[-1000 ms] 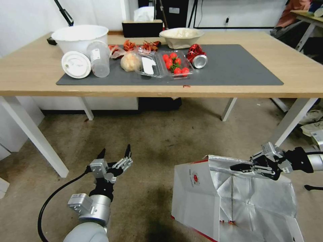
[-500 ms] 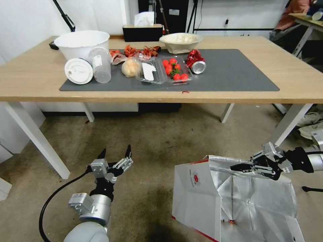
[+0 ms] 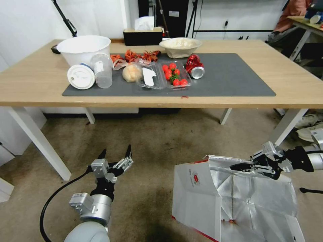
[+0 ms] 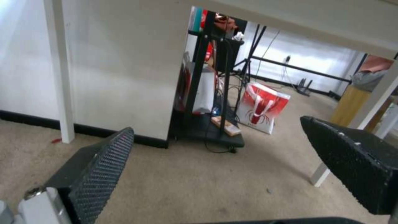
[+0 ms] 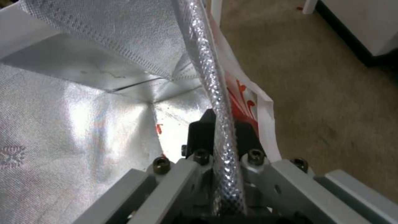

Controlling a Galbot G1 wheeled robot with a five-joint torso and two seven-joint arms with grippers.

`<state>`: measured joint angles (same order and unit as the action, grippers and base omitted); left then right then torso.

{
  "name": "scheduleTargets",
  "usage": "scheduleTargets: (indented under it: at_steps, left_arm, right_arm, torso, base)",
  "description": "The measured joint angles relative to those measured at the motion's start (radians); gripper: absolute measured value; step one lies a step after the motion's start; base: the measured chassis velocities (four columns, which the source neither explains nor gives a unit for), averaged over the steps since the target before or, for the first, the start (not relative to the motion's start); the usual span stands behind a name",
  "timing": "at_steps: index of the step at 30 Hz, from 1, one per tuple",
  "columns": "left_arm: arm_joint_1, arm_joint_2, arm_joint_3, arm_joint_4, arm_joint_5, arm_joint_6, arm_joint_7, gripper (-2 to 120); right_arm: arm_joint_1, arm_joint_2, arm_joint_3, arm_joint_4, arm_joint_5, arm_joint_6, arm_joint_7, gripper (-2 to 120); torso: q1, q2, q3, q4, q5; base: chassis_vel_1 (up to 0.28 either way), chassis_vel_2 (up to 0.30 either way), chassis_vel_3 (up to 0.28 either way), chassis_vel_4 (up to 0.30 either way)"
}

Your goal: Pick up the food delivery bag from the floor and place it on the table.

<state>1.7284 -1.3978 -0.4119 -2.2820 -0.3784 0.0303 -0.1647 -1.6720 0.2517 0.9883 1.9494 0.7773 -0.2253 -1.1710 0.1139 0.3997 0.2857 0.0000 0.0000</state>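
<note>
Fingers (image 5: 199, 132) of the right gripper (image 3: 243, 167) clamped on the foil rim of the food delivery bag (image 3: 232, 198), near right, low above the floor (image 3: 158, 141). Left gripper (image 3: 115, 155), near left, fingers apart, empty. Bench (image 3: 296, 84) far ahead, free dark mat (image 3: 232, 75) space on right. To lift well: rise straight and slow, since thin rim may slip or tear, and clear the bench edge before setting down.

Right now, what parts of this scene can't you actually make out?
- Food delivery bag: its bottom is cut off by the head view's lower edge, so floor contact is unseen.
- Bag's handles: not discernible; right gripper and foil folds cover the rim.
- Logo print: too small to read.
- Bowl contents on the table: unclear.
</note>
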Motion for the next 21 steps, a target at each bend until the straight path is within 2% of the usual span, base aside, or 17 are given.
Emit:
scheduleTargets:
  at_steps: [21]
  left_arm:
    - [-0.004,0.006,-0.001,0.000,-0.002,0.005,0.000,100]
  right_arm:
    - [-0.001,-0.002,0.002,0.003,0.003,0.000,0.002,0]
  torso:
    - [0.033,0.092,0.059,0.0000,0.0000]
  base:
    - [0.000,0.000,0.000,0.000]
